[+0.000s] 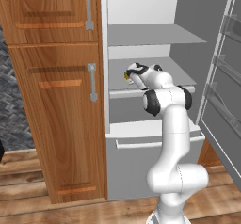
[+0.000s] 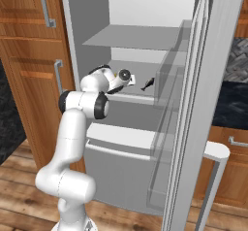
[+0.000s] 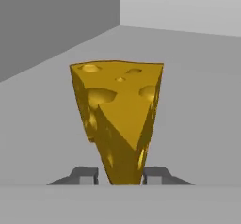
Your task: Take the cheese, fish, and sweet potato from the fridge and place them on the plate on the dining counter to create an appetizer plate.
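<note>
Pinching cheese (image 3: 117, 119) tip | jaws touching both edges | fridge (image 1: 141, 44) shelf

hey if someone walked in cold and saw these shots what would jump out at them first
The yellow-orange cheese wedge with round holes stands out in the hand view, its narrow end squeezed between the gripper jaws. Then the white arm reaching into the open fridge at its middle shelf. A small dark fish lies further right on that shelf.
</note>
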You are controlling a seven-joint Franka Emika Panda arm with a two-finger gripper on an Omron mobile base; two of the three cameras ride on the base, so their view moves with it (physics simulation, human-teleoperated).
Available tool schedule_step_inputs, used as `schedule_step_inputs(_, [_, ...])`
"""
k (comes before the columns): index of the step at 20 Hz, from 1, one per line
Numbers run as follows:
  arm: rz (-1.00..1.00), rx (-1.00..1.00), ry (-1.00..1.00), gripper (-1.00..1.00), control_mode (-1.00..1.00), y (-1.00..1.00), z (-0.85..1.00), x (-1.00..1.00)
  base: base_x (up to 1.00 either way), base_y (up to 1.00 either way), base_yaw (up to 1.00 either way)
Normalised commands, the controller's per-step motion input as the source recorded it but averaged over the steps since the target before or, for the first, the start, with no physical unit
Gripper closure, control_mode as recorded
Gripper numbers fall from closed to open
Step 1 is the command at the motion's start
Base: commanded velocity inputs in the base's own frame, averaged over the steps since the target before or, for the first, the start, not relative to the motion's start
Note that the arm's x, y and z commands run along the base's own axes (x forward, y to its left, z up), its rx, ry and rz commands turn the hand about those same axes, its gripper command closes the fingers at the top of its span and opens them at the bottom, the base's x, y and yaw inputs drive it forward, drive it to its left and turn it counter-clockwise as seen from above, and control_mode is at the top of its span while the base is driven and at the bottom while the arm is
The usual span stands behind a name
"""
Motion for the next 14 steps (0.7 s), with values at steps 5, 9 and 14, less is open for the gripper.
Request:
schedule_step_inputs(5, [0.0, 0.0, -0.04, 1.0, -1.0, -0.26, 0.1, -0.3, 0.0, 0.0, 0.0])
schedule_step_inputs(9, [0.0, 0.0, -0.1, 1.0, -1.0, -0.39, 0.08, -0.69, 0.0, 0.0, 0.0])
schedule_step_inputs(14, [0.0, 0.0, -0.09, 1.0, -1.0, -0.31, 0.02, -0.78, 0.0, 0.0, 0.0])
